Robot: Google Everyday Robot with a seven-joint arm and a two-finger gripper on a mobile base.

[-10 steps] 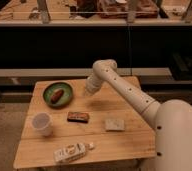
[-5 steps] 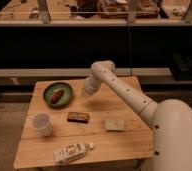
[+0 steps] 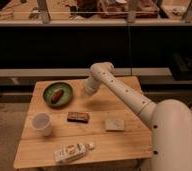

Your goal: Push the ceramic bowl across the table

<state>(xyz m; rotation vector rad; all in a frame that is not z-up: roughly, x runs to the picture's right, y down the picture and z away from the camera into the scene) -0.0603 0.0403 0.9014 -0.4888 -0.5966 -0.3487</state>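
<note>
The gripper (image 3: 88,90), slightly open, is hanging just right of the bowl (image 3: 58,94), which is sitting near the table's (image 3: 106,106) far-left corner, so a leftward shove is risking sending it over the edge.

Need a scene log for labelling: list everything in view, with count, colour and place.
table: one, light wood planks, centre of view
ceramic bowl: one, dark green, far left of the table
oblong piece: one, brown, inside the ceramic bowl
plastic cup: one, translucent white, upright, near left of the table
flat bar: one, dark brown, middle of the table
flat packet: one, tan, right of the flat bar
long package: one, white with markings, lying at the near edge
robot body: one, white, at the table's right side
arm: one, white, reaching left over the table
gripper: one, pale, just right of the ceramic bowl
</note>
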